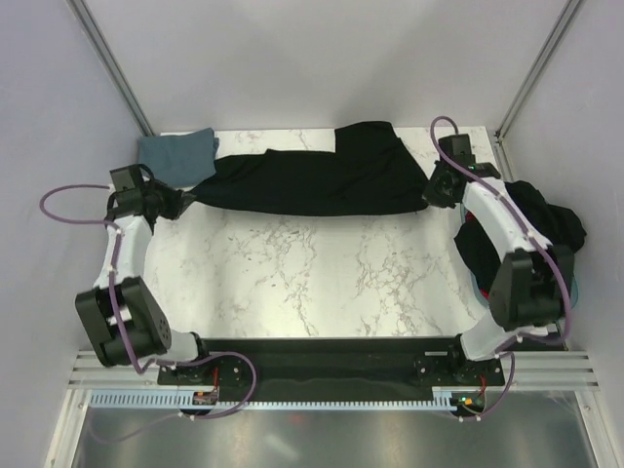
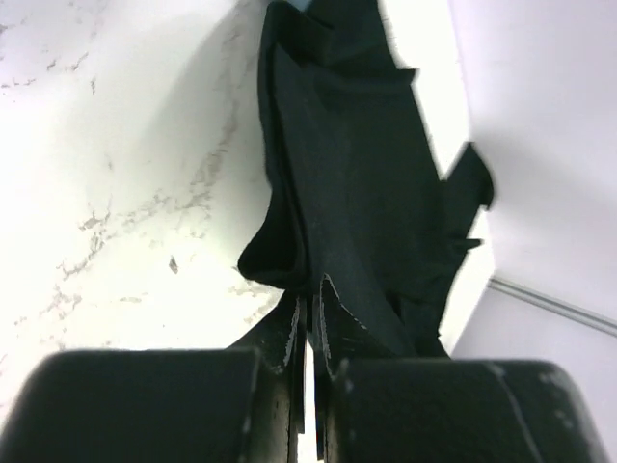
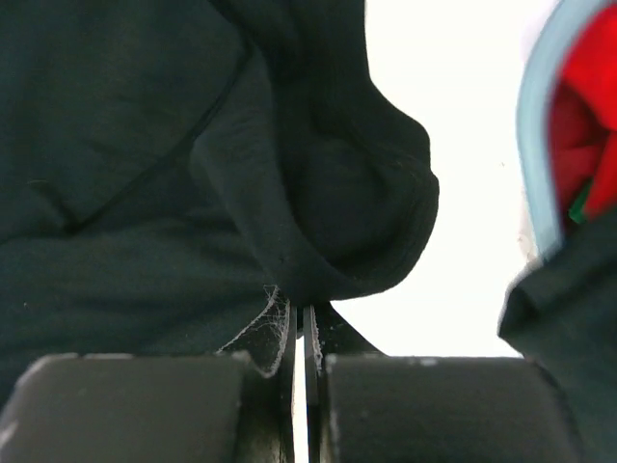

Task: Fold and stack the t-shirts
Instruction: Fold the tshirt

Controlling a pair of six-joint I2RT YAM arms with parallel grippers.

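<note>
Along the far edge of the table (image 1: 312, 283), the large black t-shirt (image 1: 312, 180) is laid crosswise, gathered into a long band, with one flap turned up toward the table's far rim. The left gripper (image 2: 310, 294) is clenched on the shirt's end at the table's left side, a fold of black cloth being pinched between jaws that are all but pressed together. The right gripper (image 3: 301, 313) is likewise clamped on a rolled fold at the end toward the table's right side. A slate blue-grey t-shirt (image 1: 175, 151) is noted at the table's far-left corner, just beside the black one. Further shirts (image 1: 551, 219), black and red, are heaped in a light blue tub (image 3: 535, 135) at the table's right edge. The fabric is judged light, soft and limp, so sagging and creasing between the two holds is to be expected. Hold is best taken at hems or seams, where doubled cloth gives purchase; a thin single layer may slip.
</note>
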